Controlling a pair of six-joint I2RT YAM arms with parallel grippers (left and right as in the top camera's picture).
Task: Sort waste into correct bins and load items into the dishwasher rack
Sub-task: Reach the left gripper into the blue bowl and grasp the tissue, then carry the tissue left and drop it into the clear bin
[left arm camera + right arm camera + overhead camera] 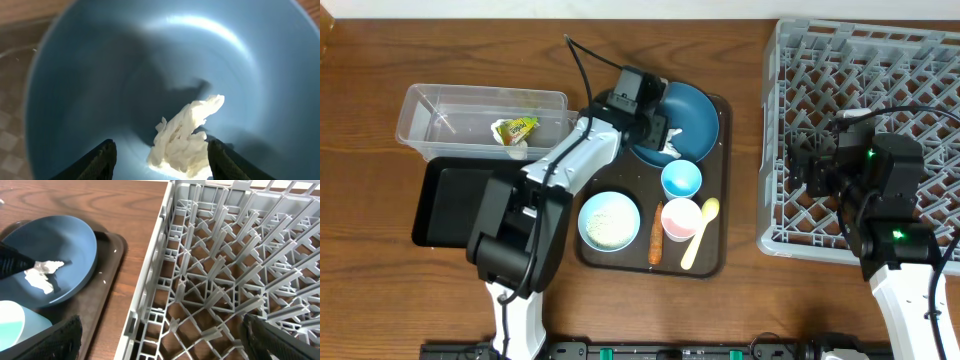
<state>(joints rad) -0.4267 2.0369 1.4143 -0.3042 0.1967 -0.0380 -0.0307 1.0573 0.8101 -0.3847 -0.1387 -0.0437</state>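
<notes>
Overhead, the left arm is reaching across the dark brown tray, covering part of the dark blue bowl; the left gripper is half hiding the crumpled white tissue; from the left wrist, its fingers are standing apart around that tissue, not clamping; from the right wrist, the right gripper is hanging wide open, empty, over the dishwasher rack edge, fingertips cropped

On the dark brown tray: dark blue bowl with white tissue, light-blue cup, pink cup, yellow spoon, orange carrot. Right of it, grey lattice rack.
</notes>
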